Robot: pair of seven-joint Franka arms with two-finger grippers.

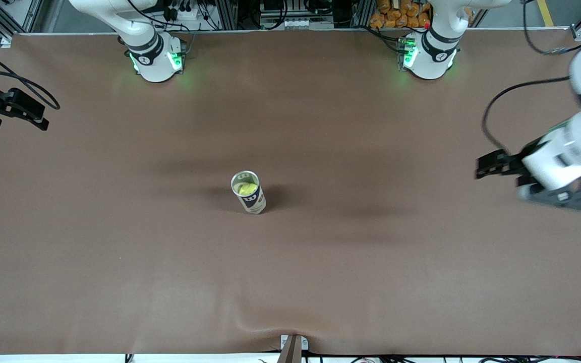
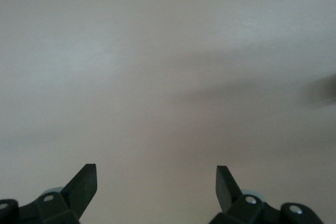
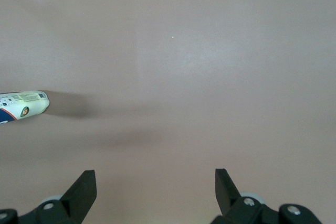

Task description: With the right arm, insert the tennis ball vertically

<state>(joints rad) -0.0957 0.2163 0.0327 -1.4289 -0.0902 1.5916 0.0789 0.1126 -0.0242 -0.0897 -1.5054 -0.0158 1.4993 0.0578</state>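
Front view: upright tennis ball can (image 1: 248, 192) mid-table, mouth up, yellow tennis ball (image 1: 246, 188) already inside; right gripper (image 1: 10, 108) and left gripper (image 1: 495, 165) at opposite table ends, both well apart from it. Left wrist view: fingers (image 2: 84, 184) spread over bare table (image 2: 168, 77). Right wrist view: fingers (image 3: 83, 187) spread, empty, can (image 3: 23, 105) far off at picture's edge.

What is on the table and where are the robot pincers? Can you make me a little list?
Can: upright open white and dark blue tennis ball can, in the middle of the table
Ball: yellow-green tennis ball sitting inside the can
Table: flat brown table cover
Right pincer: black two-finger right pincer, open, holding nothing, at the right arm's end of the table
Left pincer: black two-finger left pincer, open, holding nothing, at the left arm's end of the table
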